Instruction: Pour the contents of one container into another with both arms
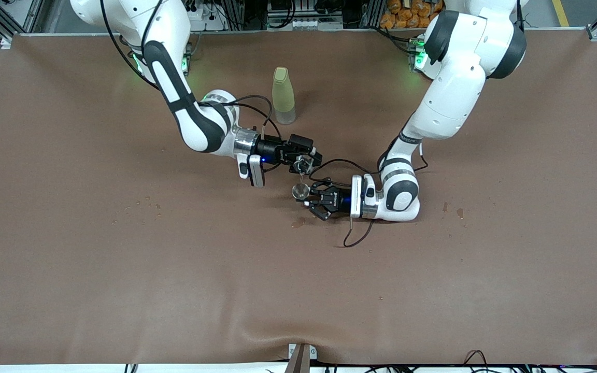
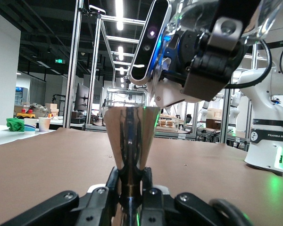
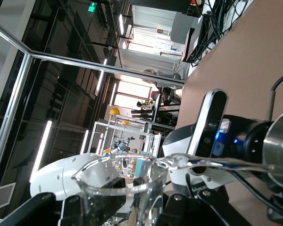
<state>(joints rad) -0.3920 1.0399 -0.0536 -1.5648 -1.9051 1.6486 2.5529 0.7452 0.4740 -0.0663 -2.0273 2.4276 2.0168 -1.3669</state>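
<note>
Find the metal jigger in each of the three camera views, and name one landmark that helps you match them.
Front view: the jigger stands mid-table in the left end effector, just under the glass cup.
Left wrist view: it fills the centre, clamped at its waist.
Right wrist view: only its rim shows at the edge.
Shared landmark: the brown table.

2 white robot arms, 2 black grippers: left gripper (image 1: 313, 203), right gripper (image 1: 306, 161), 1 clear glass cup (image 1: 304, 165), 1 metal jigger (image 1: 300, 191), 1 yellow-green bottle (image 1: 283, 95), 1 brown table (image 1: 174, 269)
</note>
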